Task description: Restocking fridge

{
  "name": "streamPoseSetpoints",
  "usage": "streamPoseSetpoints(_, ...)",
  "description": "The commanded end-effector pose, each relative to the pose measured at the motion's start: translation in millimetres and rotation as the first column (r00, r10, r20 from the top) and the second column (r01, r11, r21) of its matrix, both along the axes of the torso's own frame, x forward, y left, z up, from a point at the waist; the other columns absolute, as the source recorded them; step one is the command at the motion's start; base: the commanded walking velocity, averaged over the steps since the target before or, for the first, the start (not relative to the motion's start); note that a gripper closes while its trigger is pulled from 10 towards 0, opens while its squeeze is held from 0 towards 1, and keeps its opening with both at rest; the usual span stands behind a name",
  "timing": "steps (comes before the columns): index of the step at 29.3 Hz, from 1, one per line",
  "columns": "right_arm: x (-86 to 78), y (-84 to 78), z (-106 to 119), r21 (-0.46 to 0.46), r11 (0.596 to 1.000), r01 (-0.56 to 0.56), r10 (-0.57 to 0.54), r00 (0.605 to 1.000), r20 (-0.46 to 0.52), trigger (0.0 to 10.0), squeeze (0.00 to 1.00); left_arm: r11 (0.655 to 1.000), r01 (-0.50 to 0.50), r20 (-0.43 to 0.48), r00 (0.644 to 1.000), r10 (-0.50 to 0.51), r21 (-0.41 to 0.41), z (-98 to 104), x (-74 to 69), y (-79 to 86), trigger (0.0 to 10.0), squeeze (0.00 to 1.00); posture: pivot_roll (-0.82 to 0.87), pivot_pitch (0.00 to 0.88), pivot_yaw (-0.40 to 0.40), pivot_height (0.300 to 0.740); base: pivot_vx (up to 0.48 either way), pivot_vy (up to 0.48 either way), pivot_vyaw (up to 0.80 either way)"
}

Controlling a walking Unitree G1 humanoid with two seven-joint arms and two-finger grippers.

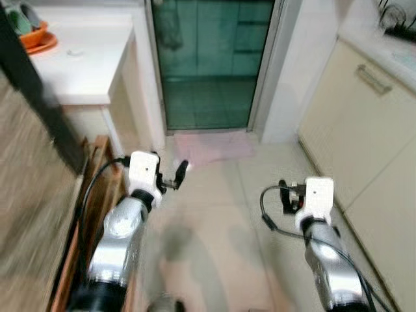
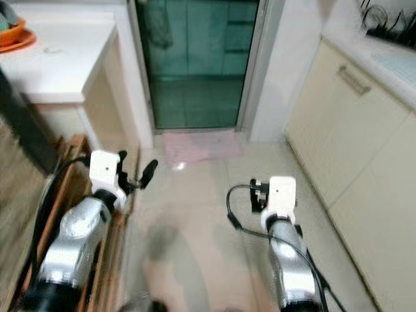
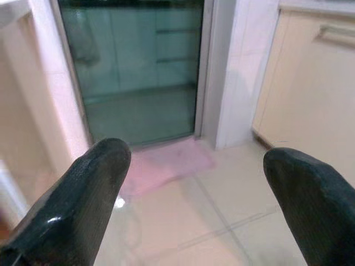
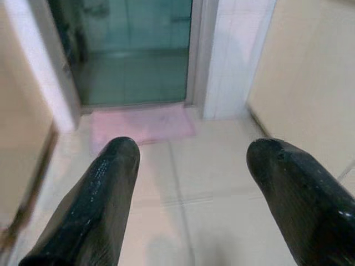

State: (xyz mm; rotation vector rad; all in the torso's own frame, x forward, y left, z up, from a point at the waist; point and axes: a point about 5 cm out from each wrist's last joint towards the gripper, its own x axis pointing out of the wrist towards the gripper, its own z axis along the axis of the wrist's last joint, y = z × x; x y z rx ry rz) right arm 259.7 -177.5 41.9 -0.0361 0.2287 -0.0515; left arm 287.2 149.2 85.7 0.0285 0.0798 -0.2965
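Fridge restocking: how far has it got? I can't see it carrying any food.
Nothing looks done yet. Both the left gripper and right gripper are open and hold nothing. The robot stands on the tiled kitchen floor, facing a glass door with a pink mat. Finding the fridge and fetching the groceries are all left.

Pink mat (image 1: 213, 147) before glass door (image 1: 211, 58) (teal-tinted), cream cabinets (image 1: 364, 130)

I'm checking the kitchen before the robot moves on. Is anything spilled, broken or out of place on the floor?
Nothing stands out. The pink mat lies flat before the glass door, and both the left gripper and right gripper are open, holding nothing.
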Motion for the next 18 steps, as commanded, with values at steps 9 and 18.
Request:
streamPoseSetpoints(9, -1.0, 0.2, -0.6, 0.014, 1.000, -0.012, 0.012, 1.000, -0.014, 10.0, 0.00, 1.000, 0.002, 0.017, 1.000, -0.002, 0.014, 2.3, -0.1, -1.6, 10.0, 0.00, -0.03, 0.000, -0.011, 0.740, -0.480, 0.000, 0.00)
streamPoseSetpoints(18, 3.0, 0.5, 1.7, -0.005, 0.999, -0.043, 0.043, 0.999, -0.006, 10.0, 0.00, 1.000, 0.002, 0.024, 1.000, -0.003, 0.024, 2.3, -1.2, -3.2, 10.0, 0.00, -0.02, 0.000, -0.015, 0.740, -0.367, 0.000, 0.15)
